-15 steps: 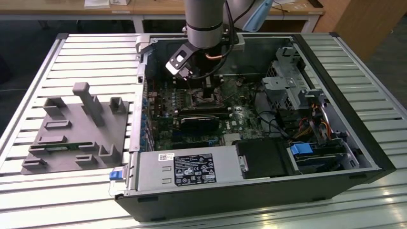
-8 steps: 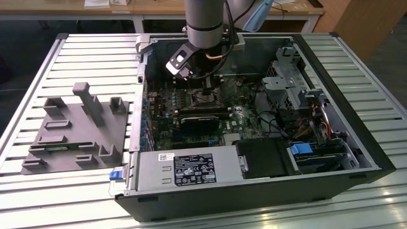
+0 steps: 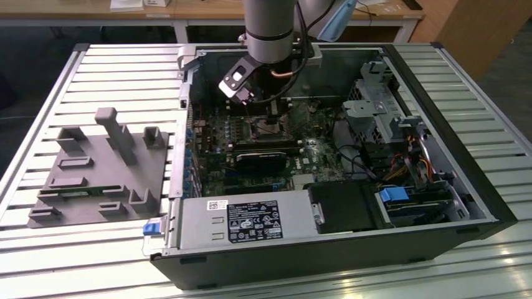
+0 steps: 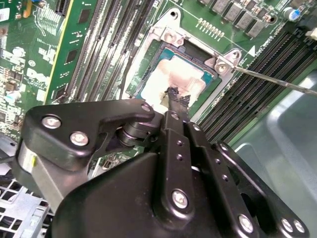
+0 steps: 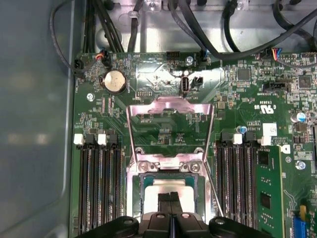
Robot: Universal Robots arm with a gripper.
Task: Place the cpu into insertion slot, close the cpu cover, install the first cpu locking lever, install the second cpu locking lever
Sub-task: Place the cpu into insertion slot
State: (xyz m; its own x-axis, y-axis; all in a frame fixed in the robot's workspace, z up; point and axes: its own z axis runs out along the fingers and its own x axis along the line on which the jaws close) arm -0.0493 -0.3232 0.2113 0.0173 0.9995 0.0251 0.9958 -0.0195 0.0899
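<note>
**Around the insertion slot [image 5: 132, 198]**

The cpu [image 5: 171, 186] lies in the insertion slot, with the gripper [image 5: 171, 198] above it, jaws together. The cpu cover [image 5: 171, 105] stands open at the slot's edge toward the coin battery [image 5: 115, 81]. Memory slots [image 5: 99, 188] flank the slot on opposite sides, and a locking lever [image 4: 277, 81] reaches out from one corner over them. In the exterior view the slot sits inside the computer case [image 3: 332, 258] on the table [image 3: 124, 68], power supply [image 3: 249, 221] nearer the camera (a fixture [image 3: 99, 168] lies outside the case, to the exterior view's left).
</note>
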